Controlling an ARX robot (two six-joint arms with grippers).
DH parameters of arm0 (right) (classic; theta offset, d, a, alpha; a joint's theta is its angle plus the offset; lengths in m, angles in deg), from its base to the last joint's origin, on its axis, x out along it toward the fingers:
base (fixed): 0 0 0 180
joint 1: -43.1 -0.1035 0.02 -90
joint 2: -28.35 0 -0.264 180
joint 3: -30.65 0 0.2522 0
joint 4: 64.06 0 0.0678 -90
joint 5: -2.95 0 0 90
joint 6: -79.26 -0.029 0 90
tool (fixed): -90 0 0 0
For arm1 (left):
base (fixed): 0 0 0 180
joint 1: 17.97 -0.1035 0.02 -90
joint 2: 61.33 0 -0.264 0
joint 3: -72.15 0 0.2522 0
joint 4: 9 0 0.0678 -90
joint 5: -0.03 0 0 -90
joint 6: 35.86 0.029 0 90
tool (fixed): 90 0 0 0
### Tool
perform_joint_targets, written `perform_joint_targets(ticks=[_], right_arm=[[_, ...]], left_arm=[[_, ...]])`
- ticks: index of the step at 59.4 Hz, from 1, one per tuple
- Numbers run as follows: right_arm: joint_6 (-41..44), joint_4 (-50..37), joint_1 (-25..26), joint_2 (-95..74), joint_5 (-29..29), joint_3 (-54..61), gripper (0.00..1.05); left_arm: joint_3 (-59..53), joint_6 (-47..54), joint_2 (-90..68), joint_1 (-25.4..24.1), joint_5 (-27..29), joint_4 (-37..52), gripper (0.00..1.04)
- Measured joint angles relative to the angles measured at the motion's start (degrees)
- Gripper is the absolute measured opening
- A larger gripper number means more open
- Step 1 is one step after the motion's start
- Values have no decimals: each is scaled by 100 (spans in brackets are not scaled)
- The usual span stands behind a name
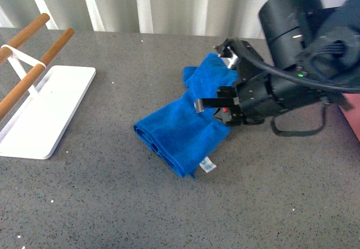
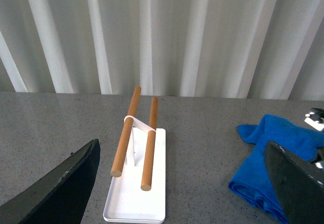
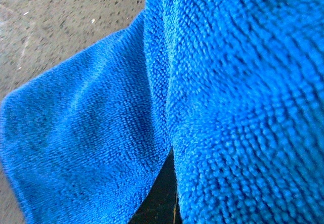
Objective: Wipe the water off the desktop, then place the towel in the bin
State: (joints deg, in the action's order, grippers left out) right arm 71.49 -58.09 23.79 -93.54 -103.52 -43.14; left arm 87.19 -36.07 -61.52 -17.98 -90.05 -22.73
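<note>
The right gripper's (image 1: 212, 78) jaws are closed on the blue towel (image 1: 180, 128); a shallow grip may pinch one layer and slip.

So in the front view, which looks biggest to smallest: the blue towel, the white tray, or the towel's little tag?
1. Blue towel and white tray: about alike; the towel is partly hidden, so I won't rank them.
2. Towel's white tag: clearly smallest.
</note>
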Motion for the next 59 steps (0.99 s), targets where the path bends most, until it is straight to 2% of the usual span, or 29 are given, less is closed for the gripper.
perform_joint_targets(ticks=[15,23,36,45,51,59], right_arm=[[402,24,372,1558,-131,1633,3],[601,216,638,2002,-249,2052,3],[970,573,1139,2747,-380,2297,3],[1438,761,1714,2916,-409,2343,3],[1762,796,2280,2848,-350,2323,3],[2072,758,2704,2658,-243,2168,3]], left_arm=[[0,0,0,0,0,0,98],[0,0,0,0,0,0,98],[0,0,0,0,0,0,98],[0,0,0,0,0,0,98],[0,0,0,0,0,0,98],[0,0,0,0,0,0,98]])
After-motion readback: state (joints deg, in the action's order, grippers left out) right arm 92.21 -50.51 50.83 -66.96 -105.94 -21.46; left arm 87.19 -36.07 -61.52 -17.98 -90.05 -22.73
